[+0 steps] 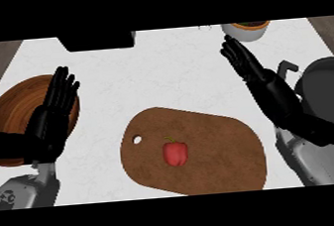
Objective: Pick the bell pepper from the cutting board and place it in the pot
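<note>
- the bell pepper [175,154] is red with a small green stem, lying on the brown cutting board [216,136] a little left of the board's middle, stem end toward the far side.
- the cutting board sits on the white counter [159,71] between the two arms; it has a small round hole near its left end (the end closer to the left hand).
- the left hand [53,114] shows at the view's left, fingers straight and held close together, pointing away from the robot; it holds nothing and shows above a brown wooden bowl [12,110].
- the right hand [263,82] is at the view's right, fingers straight and slightly fanned, pointing up and left; it touches nothing and is well apart from the pepper.
- the pot [329,87] is dark grey, at the right edge just beside the right forearm, with a handle on its left rim.
- at the far edge stand a white cup [246,30] with a brown inside and a black object [98,41], both partly cut off.
</note>
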`<act>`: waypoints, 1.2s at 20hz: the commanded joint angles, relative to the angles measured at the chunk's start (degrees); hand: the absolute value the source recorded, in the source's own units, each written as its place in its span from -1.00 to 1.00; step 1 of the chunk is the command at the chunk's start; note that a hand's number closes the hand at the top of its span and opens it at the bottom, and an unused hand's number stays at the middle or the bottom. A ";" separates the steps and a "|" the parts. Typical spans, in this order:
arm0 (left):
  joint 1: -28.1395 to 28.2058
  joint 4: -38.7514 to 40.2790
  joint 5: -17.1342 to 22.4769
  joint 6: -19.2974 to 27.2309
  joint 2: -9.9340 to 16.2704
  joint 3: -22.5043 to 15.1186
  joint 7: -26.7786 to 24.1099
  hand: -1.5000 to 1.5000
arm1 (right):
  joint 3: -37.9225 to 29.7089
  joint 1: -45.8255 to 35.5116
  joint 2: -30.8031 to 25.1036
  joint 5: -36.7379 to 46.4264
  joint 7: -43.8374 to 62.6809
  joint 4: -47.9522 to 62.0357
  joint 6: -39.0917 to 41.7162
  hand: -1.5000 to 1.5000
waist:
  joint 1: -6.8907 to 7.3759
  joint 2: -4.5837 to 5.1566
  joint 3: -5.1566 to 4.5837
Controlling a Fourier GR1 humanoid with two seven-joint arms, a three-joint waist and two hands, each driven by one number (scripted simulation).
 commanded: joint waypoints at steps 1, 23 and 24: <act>1.37 -1.23 0.76 -2.11 1.90 2.83 -0.76 0.00 | 4.63 -0.44 3.74 2.56 3.10 -1.39 -0.58 -1.00 | -0.42 2.56 -0.55; 4.90 -2.33 -0.82 0.41 0.64 -1.35 10.98 0.00 | 26.93 -4.76 -9.58 46.66 41.56 -29.25 6.73 -1.00 | -1.78 1.94 -0.67; 2.64 -1.74 -2.04 2.68 -0.50 -1.23 11.43 0.00 | 29.09 -6.52 -7.75 47.38 46.24 -30.31 10.06 -1.00 | -1.95 1.91 -0.70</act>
